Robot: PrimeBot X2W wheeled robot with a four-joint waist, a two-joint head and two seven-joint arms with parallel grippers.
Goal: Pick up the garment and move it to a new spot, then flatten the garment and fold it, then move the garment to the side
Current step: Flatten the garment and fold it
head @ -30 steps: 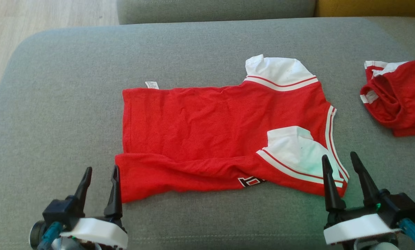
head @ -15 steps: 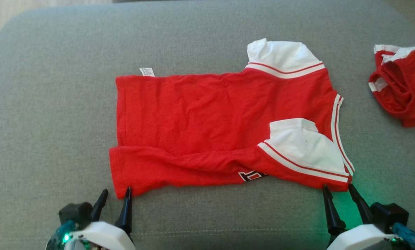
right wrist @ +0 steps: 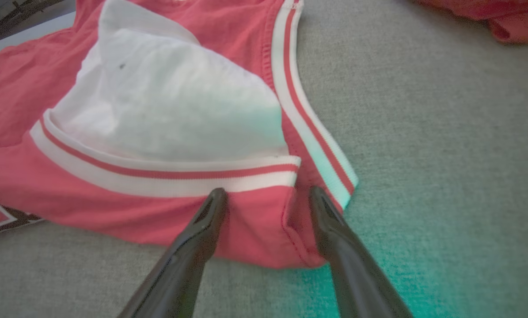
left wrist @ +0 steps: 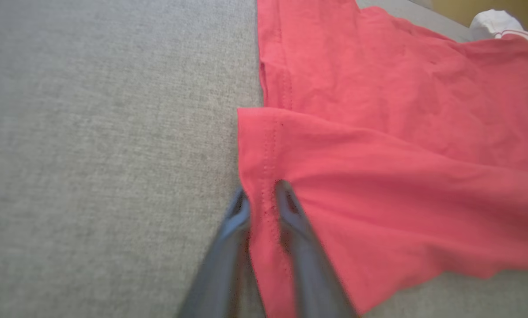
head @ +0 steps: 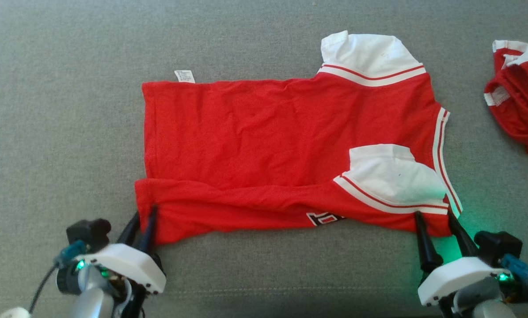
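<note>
Nearest the robot, the left gripper (head: 143,214) sits at the near left corner of the garment (head: 264,145). Its two fingers stand close together with the red hem between them. The left wrist view shows one fingertip on the grey sofa cushion (head: 69,110) just beside the hem edge and the other on the cloth. They are closing but do not yet pinch the fabric.

At the near right corner, the right gripper (head: 434,215) stands wide open and holds nothing. Its tips straddle the red corner just below the striped band of the near white sleeve (head: 392,174). A green glow falls on the cushion beside it.

The garment lies flat in the middle of the cushion, its hem to the left and its striped neckline to the right. Its near edge is folded over as a long red strip, and a black-and-white printed patch (head: 323,217) peeks out under that strip. Farther back lies the broad red body, lightly creased, then the far white sleeve (head: 370,51). A small white label (head: 184,76) sticks out at the far left corner. Well apart, at the far right, lies a second red garment (head: 518,110), crumpled.
</note>
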